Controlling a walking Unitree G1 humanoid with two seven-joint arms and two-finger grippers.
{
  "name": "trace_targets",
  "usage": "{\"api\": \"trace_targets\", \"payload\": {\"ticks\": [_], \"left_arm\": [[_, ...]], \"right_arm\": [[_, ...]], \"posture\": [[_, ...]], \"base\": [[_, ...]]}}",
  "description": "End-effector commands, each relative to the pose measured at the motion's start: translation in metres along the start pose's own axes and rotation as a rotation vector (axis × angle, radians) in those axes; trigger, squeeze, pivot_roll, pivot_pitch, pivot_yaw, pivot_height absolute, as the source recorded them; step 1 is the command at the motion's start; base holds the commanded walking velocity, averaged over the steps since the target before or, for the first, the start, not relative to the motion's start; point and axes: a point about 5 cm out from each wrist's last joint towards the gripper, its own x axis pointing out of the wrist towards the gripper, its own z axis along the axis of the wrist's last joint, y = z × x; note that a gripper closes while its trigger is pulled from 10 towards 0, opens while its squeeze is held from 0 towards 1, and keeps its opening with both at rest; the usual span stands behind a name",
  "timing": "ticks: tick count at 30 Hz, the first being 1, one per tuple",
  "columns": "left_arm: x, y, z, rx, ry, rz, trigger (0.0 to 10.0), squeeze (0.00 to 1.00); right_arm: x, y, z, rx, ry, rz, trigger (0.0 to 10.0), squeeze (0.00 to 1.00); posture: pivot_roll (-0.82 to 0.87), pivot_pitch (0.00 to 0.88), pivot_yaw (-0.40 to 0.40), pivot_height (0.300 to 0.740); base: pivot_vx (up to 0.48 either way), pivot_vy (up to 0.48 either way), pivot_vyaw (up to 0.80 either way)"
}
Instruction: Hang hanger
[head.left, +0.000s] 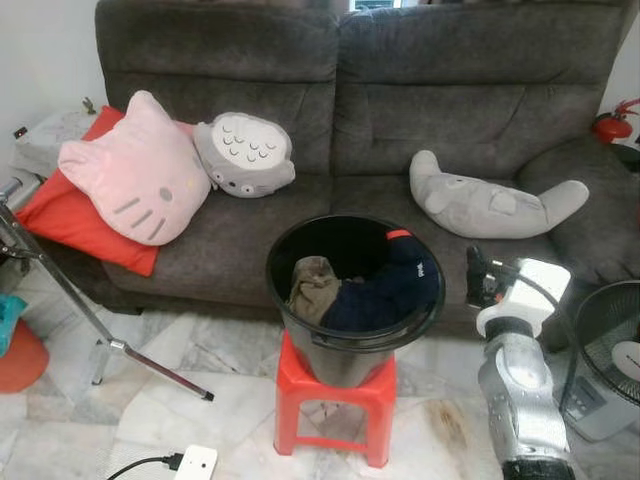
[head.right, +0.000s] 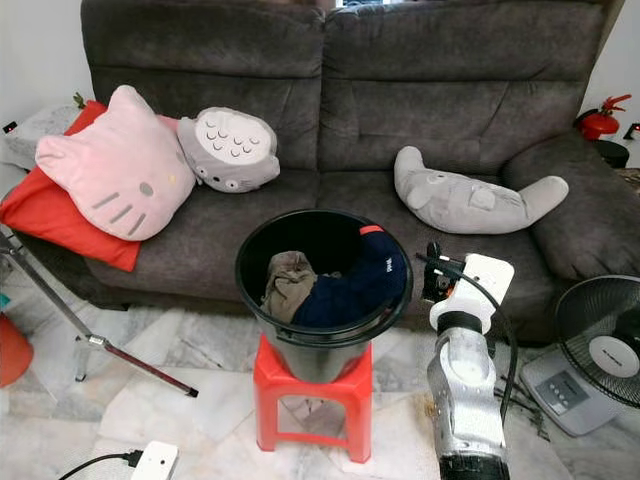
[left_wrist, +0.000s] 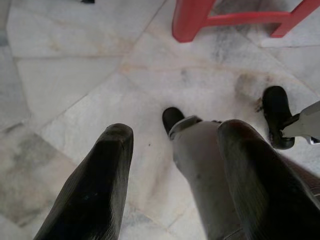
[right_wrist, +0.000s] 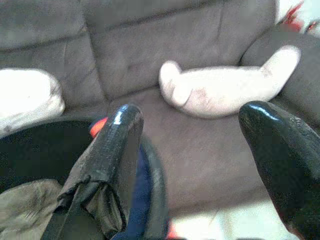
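With no hanger discernible, a black bucket (head.left: 352, 300) on a red stool (head.left: 335, 405) before the grey sofa (head.left: 400, 110) holds an olive cloth (head.left: 312, 285) and navy garment (head.left: 385, 290), as the right pincer (right_wrist: 192, 150) gapes wide beside its rim and the left pincer (left_wrist: 175, 180) hangs spread over the floor (left_wrist: 75, 85).

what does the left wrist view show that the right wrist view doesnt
Left wrist view: pale marble floor, the red stool legs, and the open left gripper hanging over the floor.

Right wrist view: grey sofa, a grey plush, the black bucket rim with clothes, and the open right gripper beside the bucket.

Shared: each view looks along two spread black fingers.
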Motion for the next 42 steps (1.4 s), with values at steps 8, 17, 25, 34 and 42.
{"api": "trace_targets", "payload": {"ticks": [8,17,25,34,42], "left_arm": [[0.000,0.001,-0.002,0.006,0.025,0.005,10.0,0.00],[0.001,-0.001,0.001,0.008,0.024,0.002,10.0,0.00],[0.002,-0.002,0.002,0.008,0.024,0.002,10.0,0.00],[0.003,-0.007,0.003,0.009,0.018,-0.007,10.0,0.00],[0.002,-0.005,0.002,0.007,0.014,-0.010,10.0,0.00]], "right_arm": [[0.014,0.021,-0.002,0.045,0.069,0.148,10.0,0.00],[0.018,0.015,-0.022,0.071,0.220,0.080,10.0,0.00],[0.020,0.015,-0.024,0.046,0.241,0.091,10.0,0.00],[0.024,0.021,-0.029,0.002,0.302,0.123,10.0,0.00],[0.027,0.023,-0.033,-0.029,0.344,0.147,10.0,0.00]], "posture": [[-0.09,0.000,0.026,0.740],[-0.09,0.000,0.028,0.740],[-0.09,0.000,0.028,0.740],[-0.08,0.000,0.027,0.740],[-0.08,0.000,0.028,0.740]], "base": [[0.000,0.000,0.00],[0.000,0.000,0.00],[0.000,0.000,0.00],[0.000,0.000,0.00],[0.000,0.000,0.00]]}}
